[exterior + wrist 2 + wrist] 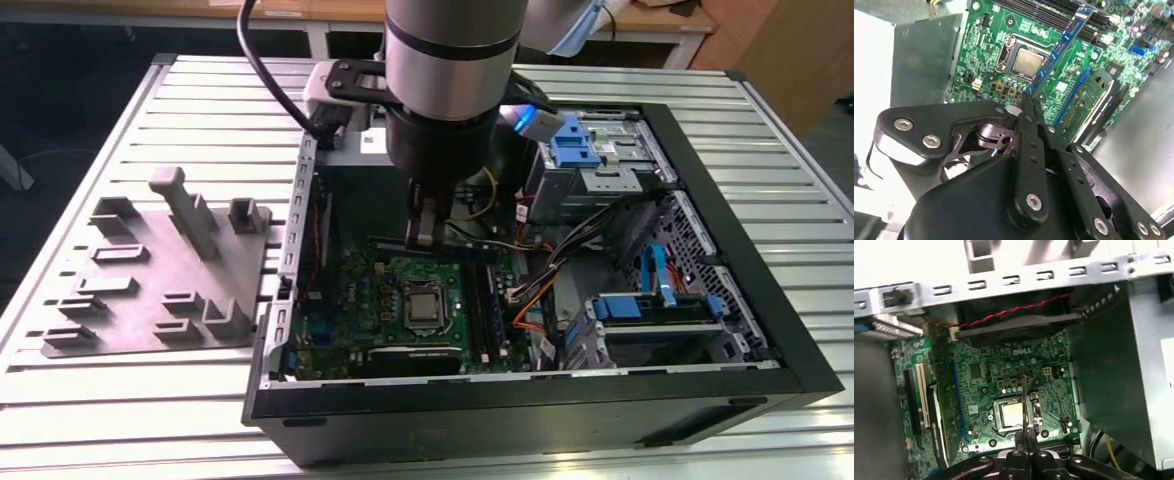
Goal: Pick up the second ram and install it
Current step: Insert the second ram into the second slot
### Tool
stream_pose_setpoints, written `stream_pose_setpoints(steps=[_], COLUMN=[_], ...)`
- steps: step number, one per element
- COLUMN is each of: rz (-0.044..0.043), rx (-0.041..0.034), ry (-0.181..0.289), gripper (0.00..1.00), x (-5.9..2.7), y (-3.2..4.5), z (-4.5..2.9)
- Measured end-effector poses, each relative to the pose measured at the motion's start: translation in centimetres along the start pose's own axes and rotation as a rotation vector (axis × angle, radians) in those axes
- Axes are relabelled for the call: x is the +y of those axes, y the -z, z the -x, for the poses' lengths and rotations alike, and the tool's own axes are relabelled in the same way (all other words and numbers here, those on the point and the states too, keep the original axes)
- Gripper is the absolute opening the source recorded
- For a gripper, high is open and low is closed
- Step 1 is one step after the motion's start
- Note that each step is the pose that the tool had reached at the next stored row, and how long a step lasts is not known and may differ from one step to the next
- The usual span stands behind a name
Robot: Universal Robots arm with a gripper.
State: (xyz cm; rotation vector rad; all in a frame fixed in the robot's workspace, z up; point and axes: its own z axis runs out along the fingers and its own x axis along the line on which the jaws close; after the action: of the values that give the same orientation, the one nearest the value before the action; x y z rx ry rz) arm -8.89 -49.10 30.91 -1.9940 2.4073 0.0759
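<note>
— What can't you see from your desk?
— Plenty. In the exterior view the arm (451, 60) covers the far inside of the case (534, 400). Under the gripper (424, 236) I can't pick the stick out for certain. In the first wrist view the second ram (1025, 400) is edge-on, a thin dark line. In both wrist views the gripper's black body cuts off whatever part of it lies nearer the camera.

— And the claw?
— Clenched on the second ram. In the second wrist view the black fingers (1030, 106) pinch it. It runs out from them as a narrow bluish strip above the motherboard (984, 35), passing the CPU socket (1026, 60) towards the dark memory slots (1044, 11) at the board's edge (whether its tip touches them I cannot tell).

— What's around it?
— Orange and black cables (534, 300) crowd the board's edge beside the blue drive caddies (654, 305). The grey tray (147, 270) lies on the table (787, 150), near its edge on the exterior view's left and just beside the case.

— Surfaces?
— Ribbed metal table, matte moulded tray with upright blocks, glossy green board. There's a bare sheet-metal wall (1029, 277) with punched slots, and silver screw heads (1034, 201) on the gripper's links.
</note>
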Motion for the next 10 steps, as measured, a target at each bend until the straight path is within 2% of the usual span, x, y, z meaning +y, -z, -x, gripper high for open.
stream_pose_setpoints(steps=[10], rz=[-0.0077], rx=[-0.005], ry=[-0.182], gripper=[0.11], x=[-0.01], y=[-0.49], z=[-0.02])
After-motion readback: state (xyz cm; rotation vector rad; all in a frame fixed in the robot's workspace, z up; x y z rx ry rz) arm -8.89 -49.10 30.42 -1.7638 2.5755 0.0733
